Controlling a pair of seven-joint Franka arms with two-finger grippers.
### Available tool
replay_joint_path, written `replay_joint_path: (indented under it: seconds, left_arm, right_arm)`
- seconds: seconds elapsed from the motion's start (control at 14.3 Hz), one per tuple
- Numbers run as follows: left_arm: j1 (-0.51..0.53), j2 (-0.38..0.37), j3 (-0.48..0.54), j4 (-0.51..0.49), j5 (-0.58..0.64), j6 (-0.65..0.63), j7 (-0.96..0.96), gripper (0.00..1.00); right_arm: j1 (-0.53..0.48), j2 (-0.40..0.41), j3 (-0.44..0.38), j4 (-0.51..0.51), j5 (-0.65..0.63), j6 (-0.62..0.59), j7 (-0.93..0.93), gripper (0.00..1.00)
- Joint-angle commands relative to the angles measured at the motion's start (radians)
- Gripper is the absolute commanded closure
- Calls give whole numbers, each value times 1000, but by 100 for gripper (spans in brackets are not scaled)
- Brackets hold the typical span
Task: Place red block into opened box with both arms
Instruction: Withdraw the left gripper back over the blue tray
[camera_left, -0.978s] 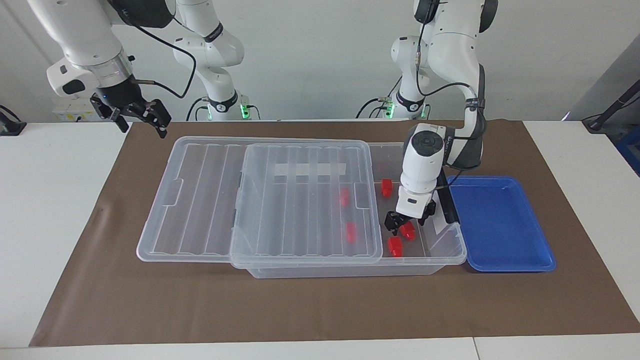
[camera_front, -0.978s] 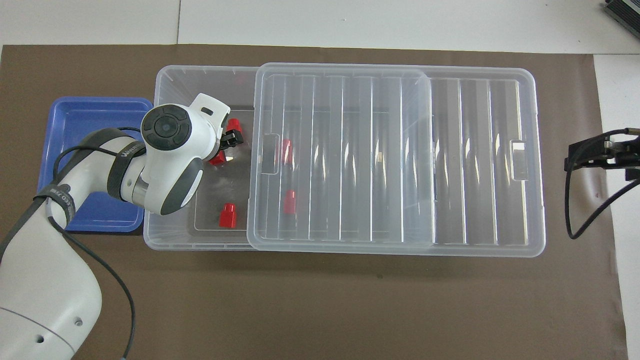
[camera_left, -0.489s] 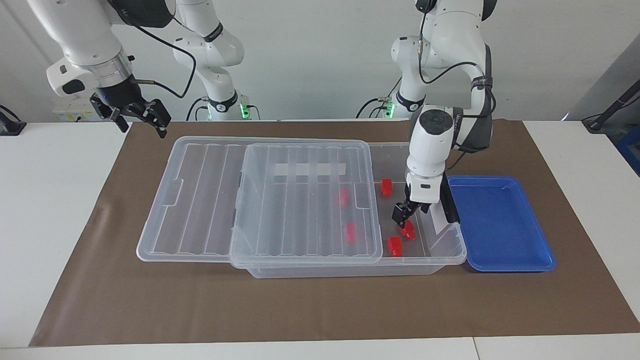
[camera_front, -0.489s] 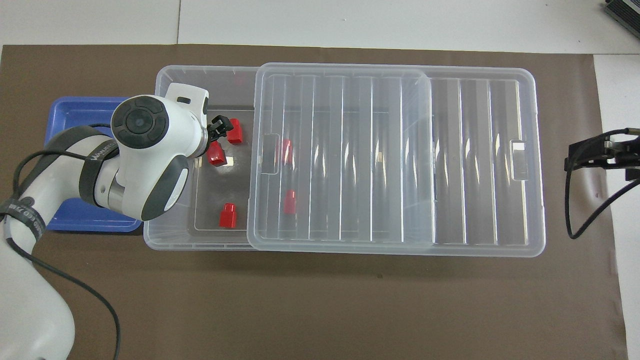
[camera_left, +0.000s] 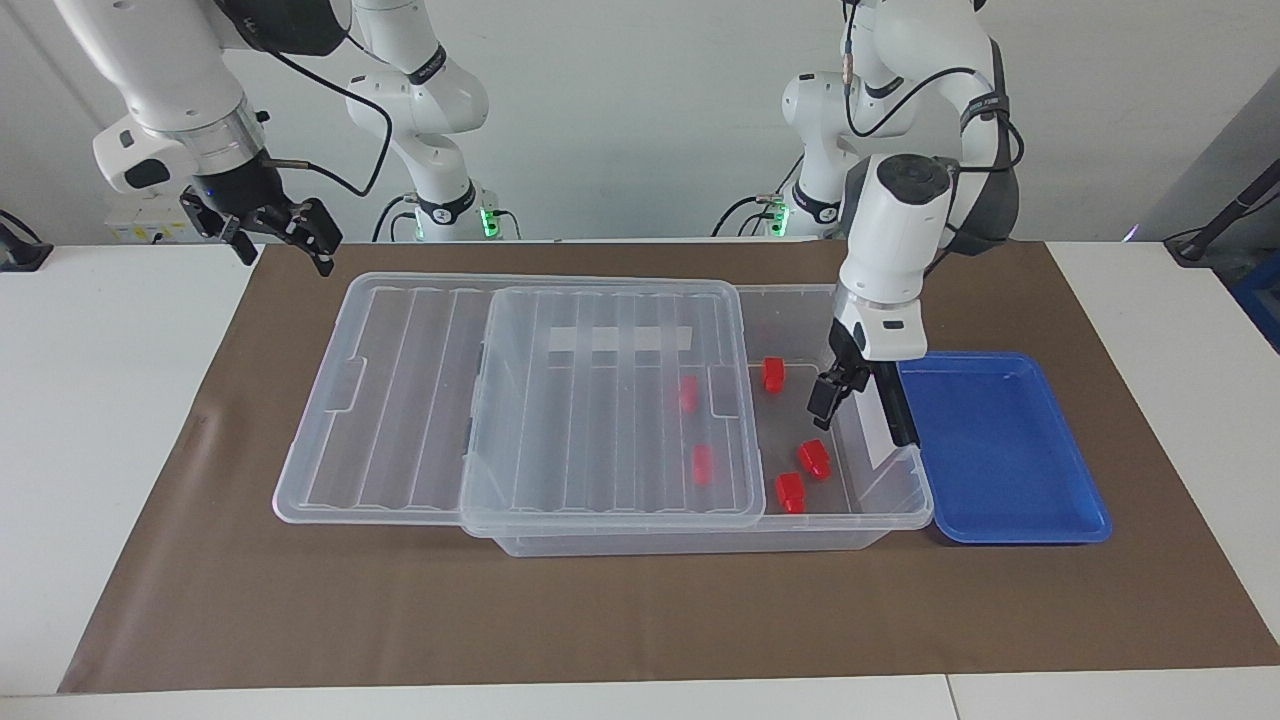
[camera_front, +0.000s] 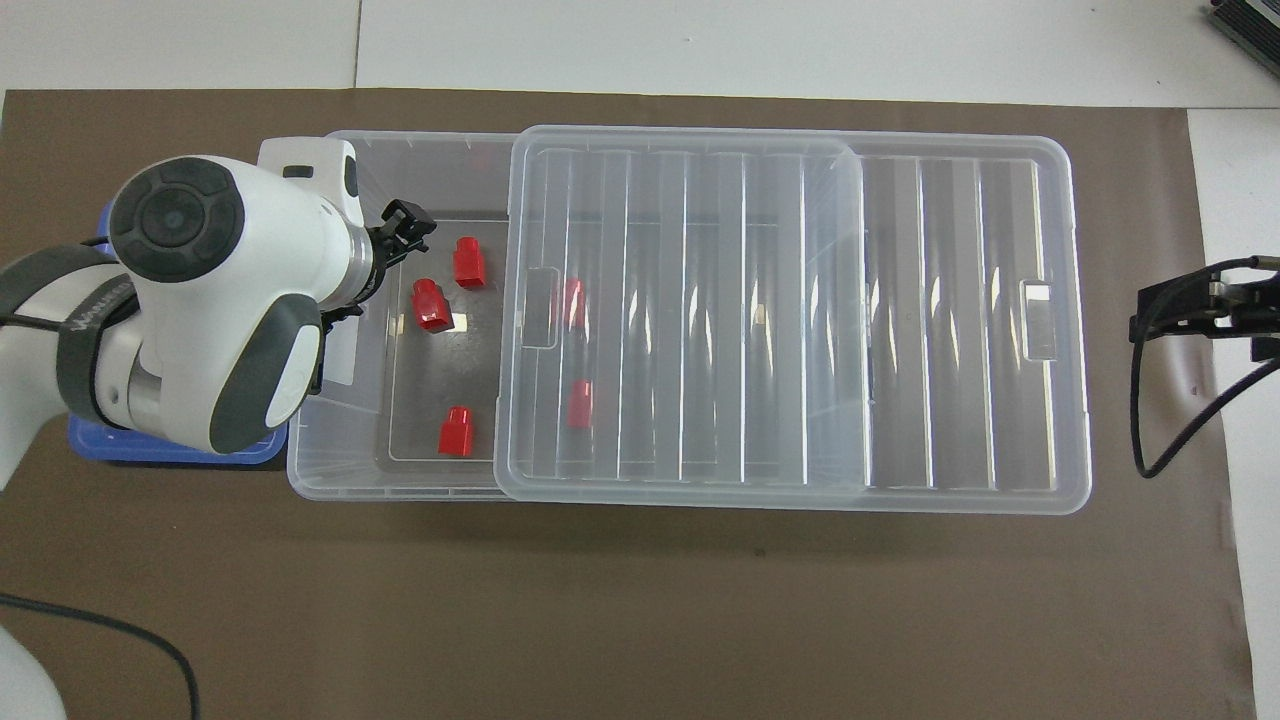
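Clear plastic storage box (camera_left: 880, 500), ribbed lid (camera_left: 610, 400) slid partway off, holds five small red plastic blocks (camera_left: 814, 458) | empty-fingered left gripper (camera_left: 830, 392) hangs open over it | right gripper (camera_left: 275, 232) waits, released | shallow blue tray (camera_left: 1000, 450) beside box

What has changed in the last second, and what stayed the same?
The left gripper has risen out of the open end of the box, empty, with a red block left lying on the box floor. The right gripper has waited unmoved in the air past the lid's free end. The lid, the blue tray and the other blocks have not shifted.
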Motion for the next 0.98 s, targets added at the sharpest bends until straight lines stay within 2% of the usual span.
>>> replay_joint_path:
  seconds: [0.0, 0.07, 0.21, 0.28, 0.35, 0.42, 0.49, 0.63, 0.77, 0.91]
  left_arm:
    - [32, -8, 1, 134, -18, -179, 15, 0]
    - [55, -16, 3, 148, -18, -217, 68, 0]
    - [110, -63, 4, 146, -21, -282, 317, 0]
    - [156, -74, 6, 151, -21, -315, 477, 0]
    - [205, -79, 9, 163, -21, -326, 623, 0]
    - [251, -77, 6, 189, -23, -332, 730, 0]
    - [288, -77, 3, 194, -23, -337, 821, 0]
    - [319, -82, 6, 188, -18, -348, 988, 0]
    - [319, -88, 7, 185, -9, -365, 1050, 0]
    - [319, -89, 7, 182, 8, -366, 1117, 0]
  right_arm:
    - [-11, 3, 9, 8, 30, -1, -35, 0]
    - [-8, 1, 9, 8, 28, -1, -38, 0]
    - [-11, -5, 11, -9, 30, 16, -85, 0]
    - [-17, -9, 13, -28, 31, 52, -111, 13]
    - [-25, -8, 9, -32, 48, 69, -127, 42]
    - [-40, -6, 8, -34, 79, 74, -139, 79]
    - [-53, -3, 8, -41, 94, 85, -169, 100]
    - [-65, 7, 5, -86, 90, 164, -312, 100]
    - [-85, 23, 6, -158, 91, 279, -444, 100]
    - [-108, 72, 6, -167, 94, 359, -537, 100]
